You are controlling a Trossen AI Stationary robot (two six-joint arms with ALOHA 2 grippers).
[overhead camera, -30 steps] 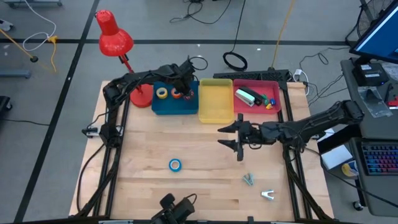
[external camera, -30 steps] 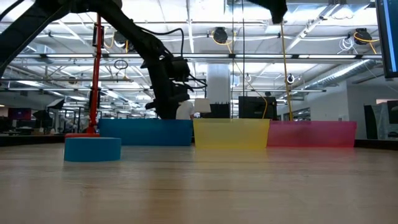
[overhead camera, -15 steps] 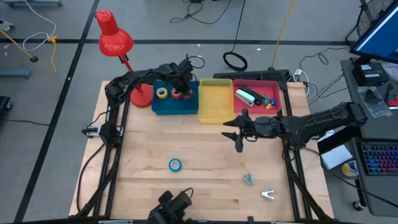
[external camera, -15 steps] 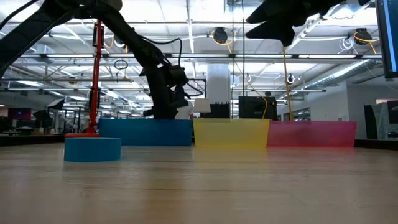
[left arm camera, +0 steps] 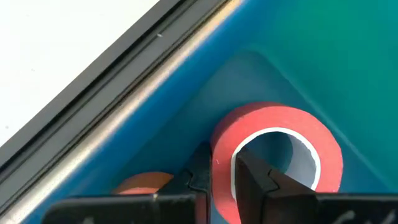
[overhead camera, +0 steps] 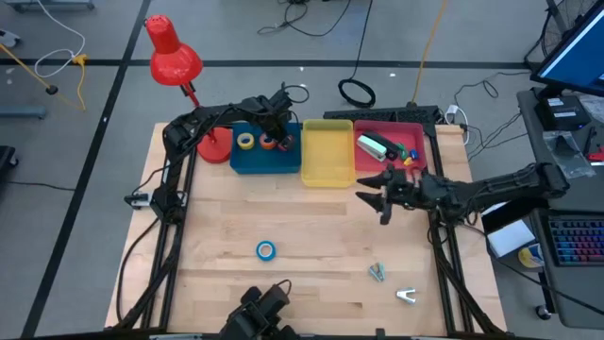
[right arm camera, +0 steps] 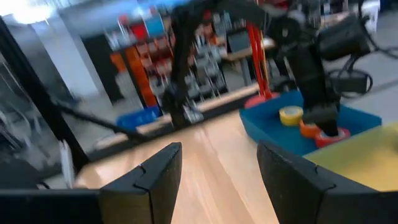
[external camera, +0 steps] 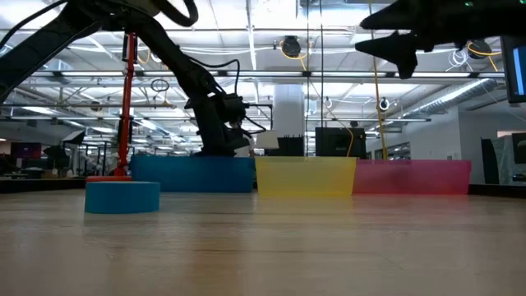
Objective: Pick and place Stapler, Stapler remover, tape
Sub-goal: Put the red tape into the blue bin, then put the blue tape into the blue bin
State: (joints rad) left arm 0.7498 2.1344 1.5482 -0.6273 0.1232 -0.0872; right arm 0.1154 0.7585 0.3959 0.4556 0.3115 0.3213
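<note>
Inside the blue bin, the left gripper pinches the wall of the red tape roll, one finger inside the pale core and one outside; only a sliver of the orange tape roll shows beside it, cut off by the fingers. From above, the yellow tape roll lies in the same bin at its left end, the red roll largely hidden beneath the gripper. The blue tape roll sits alone on the wooden table, well away. The right gripper hovers with fingers spread and empty near the red bin, which holds a stapler and small coloured objects, next to the yellow bin.
</note>
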